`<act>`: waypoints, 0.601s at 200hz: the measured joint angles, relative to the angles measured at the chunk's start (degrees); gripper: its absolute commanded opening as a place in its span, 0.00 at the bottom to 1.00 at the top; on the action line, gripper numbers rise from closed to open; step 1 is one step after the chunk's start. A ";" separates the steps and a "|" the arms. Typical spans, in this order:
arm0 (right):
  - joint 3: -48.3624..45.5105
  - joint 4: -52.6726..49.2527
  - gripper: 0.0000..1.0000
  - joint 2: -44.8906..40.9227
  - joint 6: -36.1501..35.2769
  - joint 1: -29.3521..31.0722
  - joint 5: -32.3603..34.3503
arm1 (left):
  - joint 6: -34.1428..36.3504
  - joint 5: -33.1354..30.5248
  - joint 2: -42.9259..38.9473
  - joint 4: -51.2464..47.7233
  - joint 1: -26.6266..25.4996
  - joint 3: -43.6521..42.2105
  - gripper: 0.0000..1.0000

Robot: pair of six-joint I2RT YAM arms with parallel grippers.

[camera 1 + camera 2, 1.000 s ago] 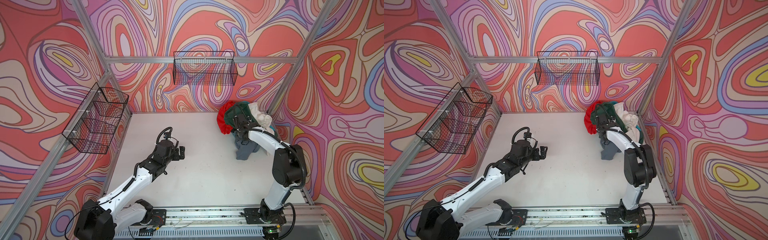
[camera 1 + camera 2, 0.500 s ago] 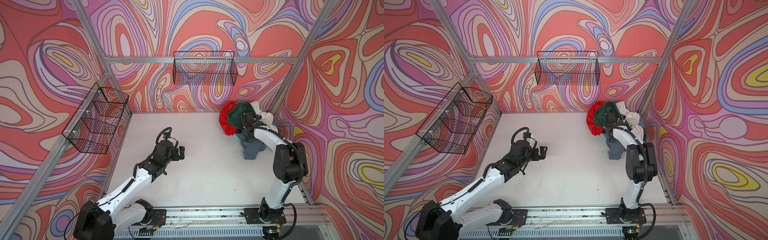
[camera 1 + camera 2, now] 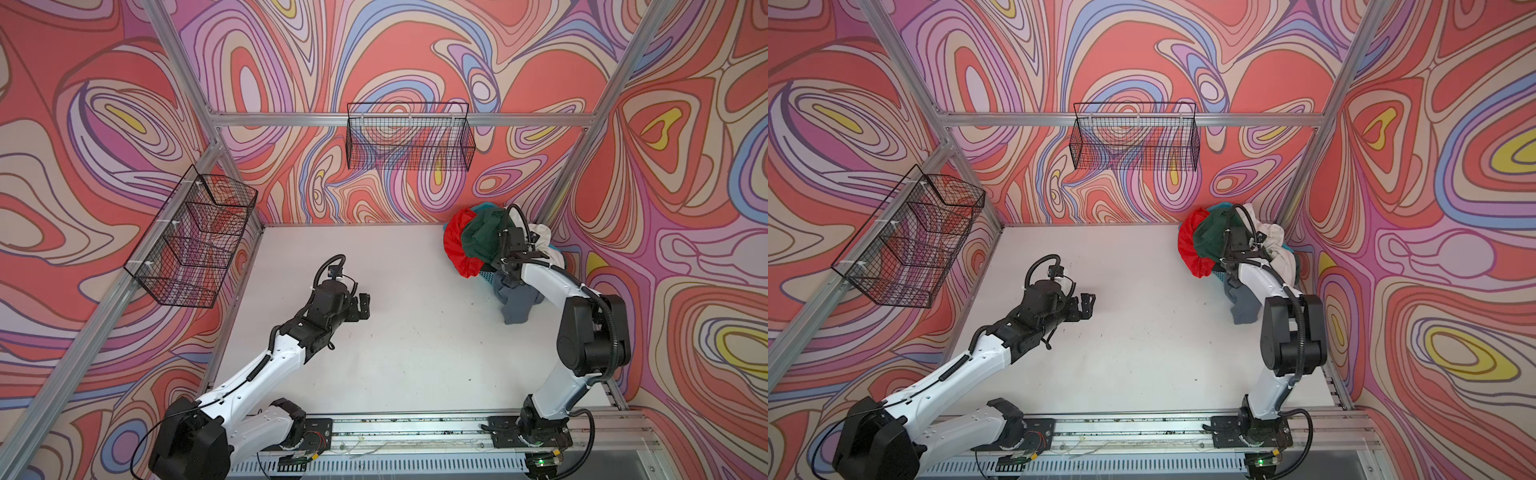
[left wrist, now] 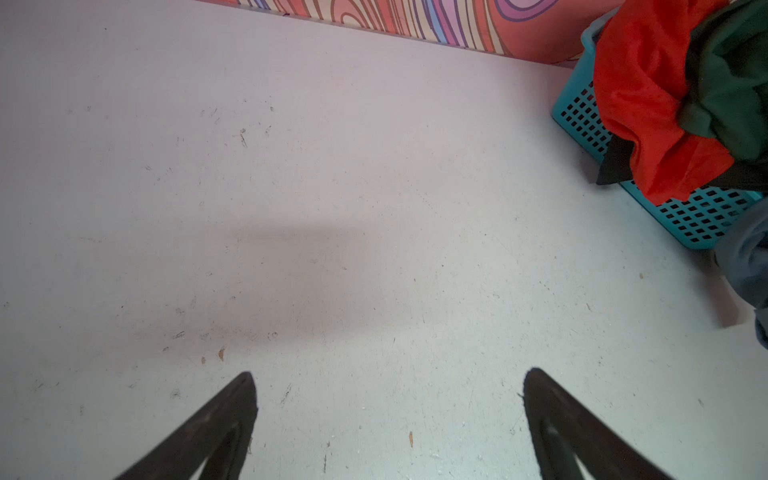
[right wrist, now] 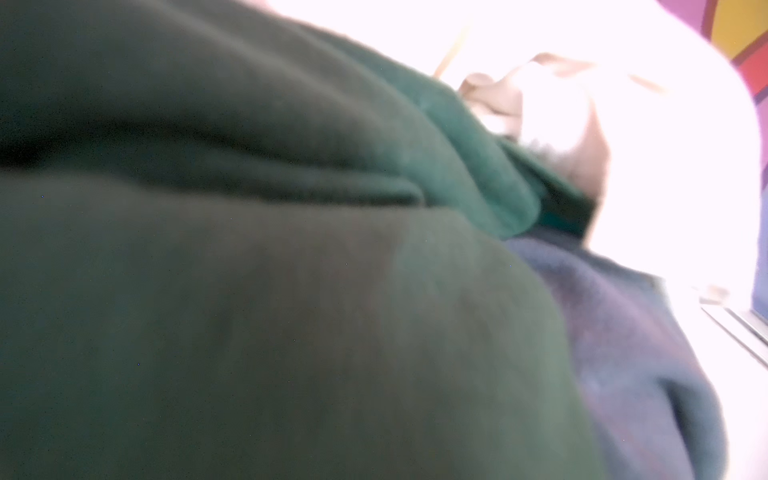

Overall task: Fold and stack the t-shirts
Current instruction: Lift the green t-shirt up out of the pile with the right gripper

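Heaped in and over a turquoise plastic mesh basket [image 4: 582,112] in the far right corner of the white tabletop [image 3: 395,353]: dark green soft cloth t-shirt [image 3: 478,241] on top, bright red t-shirt [image 3: 457,249] draped down the basket's side, off-white t-shirt [image 3: 540,239] behind, grey-blue t-shirt [image 3: 517,303] spilling out onto the table. Right gripper [image 3: 509,255] directly at the heap, against the green cloth; in its wrist view only blurred green, grey-blue and white folds, no fingers, so cannot tell whether spread or clamped on fabric. Left gripper [image 4: 386,374] spread wide, empty, above bare table, well apart from the heap; heap toward the robot's right of it and farther back. Nearer by far: the right arm. No clear long axis in such crumpled cloth. Probably in the way: basket wall and neighbouring shirts tangled together. Black wire back-wall basket [image 3: 409,137] and black wire side-wall basket [image 3: 195,237] mounted well clear of the work.
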 measured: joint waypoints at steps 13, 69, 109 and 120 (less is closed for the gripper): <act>-1.42 -1.14 0.81 -2.89 -0.24 0.24 -0.07 | 0.00 -0.07 -0.33 0.00 0.00 0.00 1.00; 0.24 -7.65 0.98 -9.03 -2.56 6.43 0.74 | -0.02 0.02 -0.76 0.00 0.00 0.00 1.00; 6.75 -9.22 0.98 -4.48 -5.03 10.91 -0.09 | -0.02 0.04 -0.85 -0.04 0.00 0.00 1.00; 8.83 -9.42 0.97 -2.34 -5.55 10.88 -0.02 | 0.00 0.02 -0.92 -0.07 0.00 0.00 1.00</act>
